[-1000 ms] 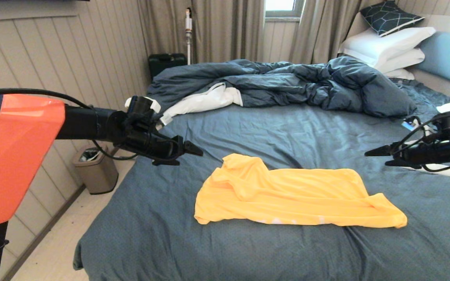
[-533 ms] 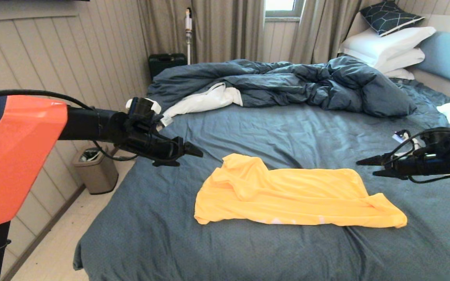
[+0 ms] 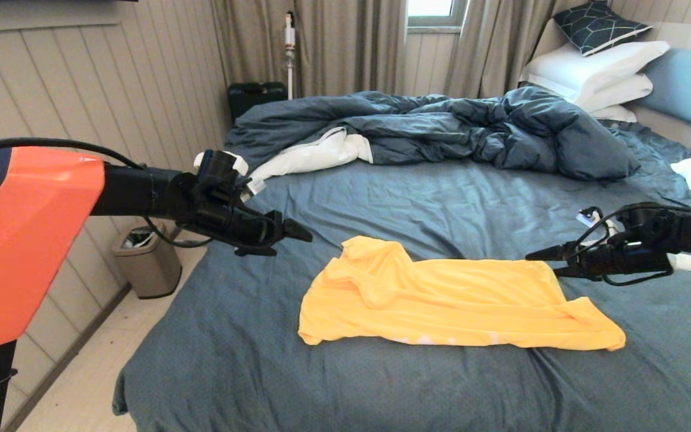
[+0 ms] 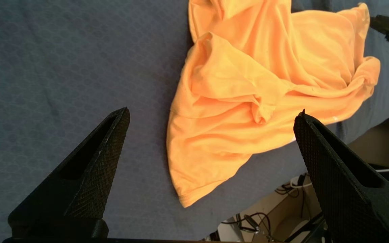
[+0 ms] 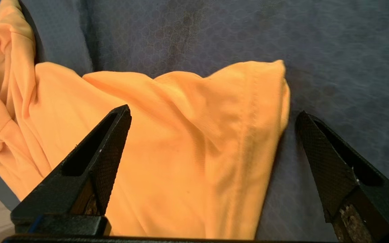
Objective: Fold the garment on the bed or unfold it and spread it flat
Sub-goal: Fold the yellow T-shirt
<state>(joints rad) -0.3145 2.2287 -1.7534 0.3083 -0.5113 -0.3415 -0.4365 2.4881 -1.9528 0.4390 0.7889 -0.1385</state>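
Across the bed the garment is laid crumpled, long axis side to side, and its right far corner is neared by the right gripper, fingers apart, while the left gripper, also spread, is held beyond the garment's left end.

A grey bin stands on the floor by the left wall.

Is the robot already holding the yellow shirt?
No: both the left tool and right tool are open above the bed.
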